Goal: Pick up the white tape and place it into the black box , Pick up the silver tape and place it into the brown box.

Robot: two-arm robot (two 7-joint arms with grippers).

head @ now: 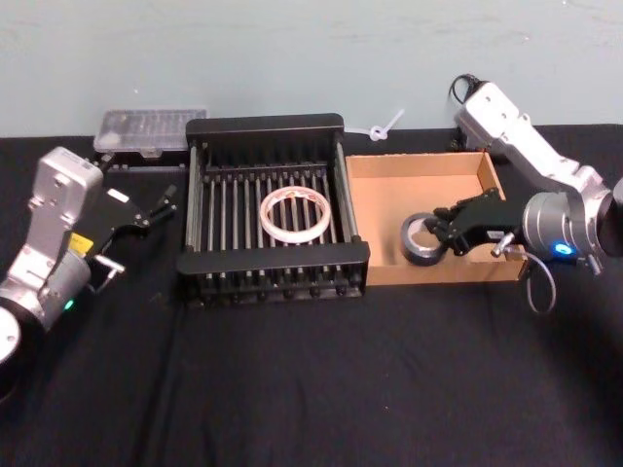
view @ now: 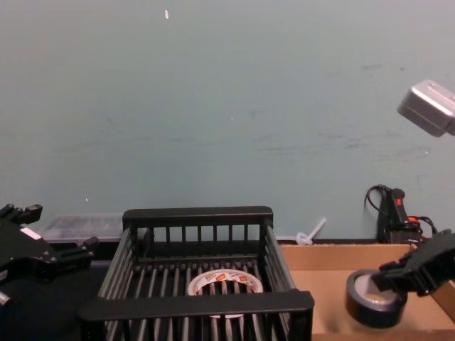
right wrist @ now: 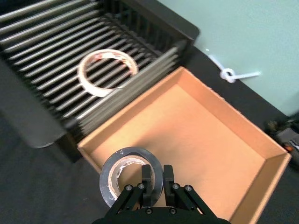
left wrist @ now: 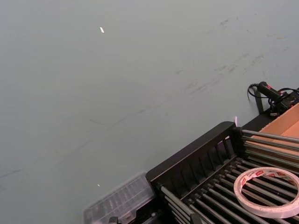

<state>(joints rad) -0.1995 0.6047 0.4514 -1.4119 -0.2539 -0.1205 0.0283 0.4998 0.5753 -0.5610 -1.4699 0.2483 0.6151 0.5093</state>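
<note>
My right claw [right wrist: 157,179] is pinched on the silver tape [right wrist: 131,179] over the brown box [head: 419,195]. White tape [head: 293,214] lies in the black box [head: 273,268]. My left claw [head: 161,206] sits parked beside it, fingers apart, holding nothing.

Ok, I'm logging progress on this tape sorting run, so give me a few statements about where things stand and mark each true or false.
1. The white tape lies flat inside the black box. True.
2. The silver tape is out on the black tabletop. False: it is over the brown box, held up on edge.
3. The right gripper is shut on the silver tape's rim. True.
4. The left gripper holds the white tape. False: it is open and empty, left of the black box.
</note>
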